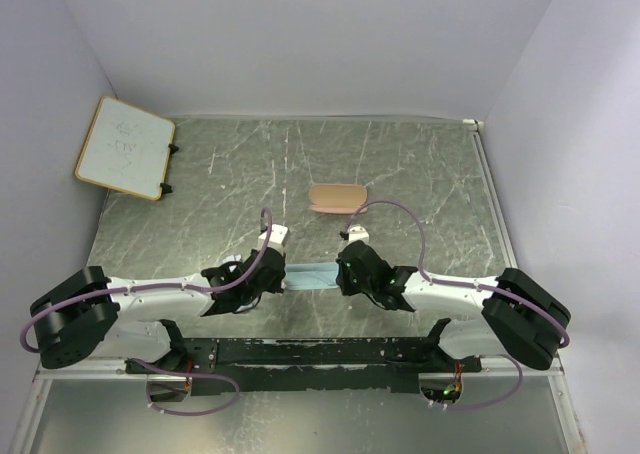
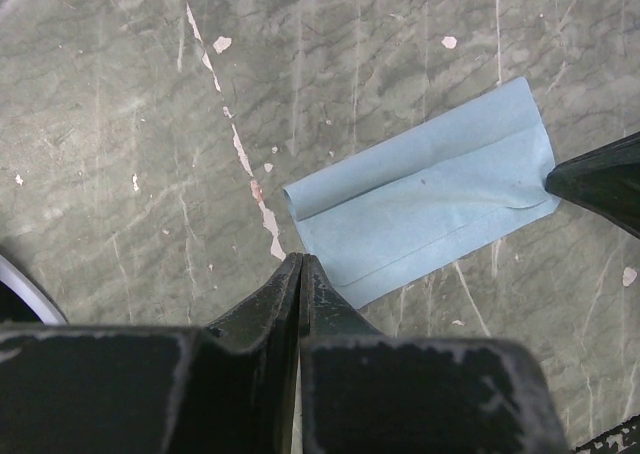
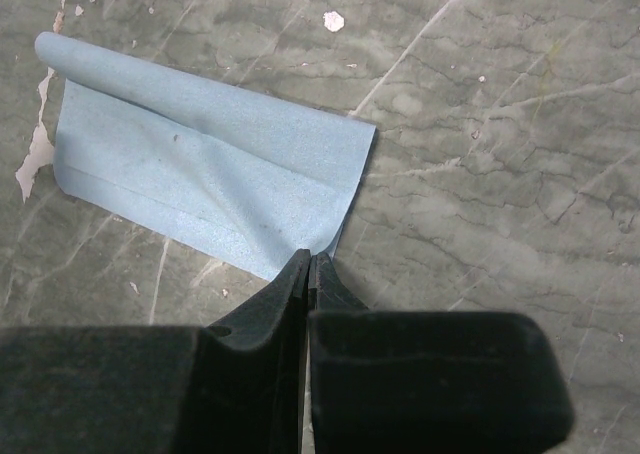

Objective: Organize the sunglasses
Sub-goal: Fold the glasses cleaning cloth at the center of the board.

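Jaws pinched together, left tool (image 2: 300, 264) and right tool (image 3: 310, 261) sit at opposite ends of the part-rolled blue cloth (image 2: 430, 189) on the counter (image 1: 400, 164), apparently to fold it.

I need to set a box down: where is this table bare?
Bare: between the whiteboard and the case; between the case and the table's right rim. Crowded: near centre, where the left end effector and right end effector flank the cloth.

1. Soft, even overhead light fills the top view; the table (image 1: 400, 164) shows a mild sheen and faint shadows.
2. Wrist views run dimmer; the cloth (image 2: 420, 204) is sharp, the black near foreground blurred and unlit.
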`<state>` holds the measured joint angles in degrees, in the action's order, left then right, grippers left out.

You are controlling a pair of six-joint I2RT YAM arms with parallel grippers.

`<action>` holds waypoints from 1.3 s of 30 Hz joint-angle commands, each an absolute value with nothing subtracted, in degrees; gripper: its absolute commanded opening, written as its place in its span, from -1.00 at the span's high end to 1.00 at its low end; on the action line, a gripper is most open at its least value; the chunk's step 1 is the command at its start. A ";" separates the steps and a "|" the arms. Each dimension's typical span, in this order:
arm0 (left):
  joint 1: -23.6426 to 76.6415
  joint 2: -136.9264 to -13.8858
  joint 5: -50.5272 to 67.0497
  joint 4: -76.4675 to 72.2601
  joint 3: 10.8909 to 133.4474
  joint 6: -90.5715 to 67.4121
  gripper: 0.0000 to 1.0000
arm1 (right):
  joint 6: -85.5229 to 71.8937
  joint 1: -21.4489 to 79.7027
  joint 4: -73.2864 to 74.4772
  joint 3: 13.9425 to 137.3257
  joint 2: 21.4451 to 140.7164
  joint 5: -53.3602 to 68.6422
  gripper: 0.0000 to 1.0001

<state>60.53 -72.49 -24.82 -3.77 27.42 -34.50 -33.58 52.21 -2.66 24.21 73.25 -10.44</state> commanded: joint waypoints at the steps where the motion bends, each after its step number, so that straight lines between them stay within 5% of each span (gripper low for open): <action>1: 60.40 -73.03 -25.05 -4.66 28.02 -34.35 0.76 | -33.49 52.53 -1.94 25.38 72.52 -10.47 1.00; 27: 60.38 -72.33 -22.48 -5.11 29.64 -33.16 0.73 | -33.53 53.02 -1.77 25.75 73.65 -10.23 1.00; 39: 60.38 -81.51 -15.17 -15.40 33.62 -29.23 0.73 | -33.41 53.05 -1.76 25.91 74.05 -10.39 1.00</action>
<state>60.53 -78.39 -18.63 -9.78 31.29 -31.29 -33.61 52.73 -1.87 24.58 73.36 -10.24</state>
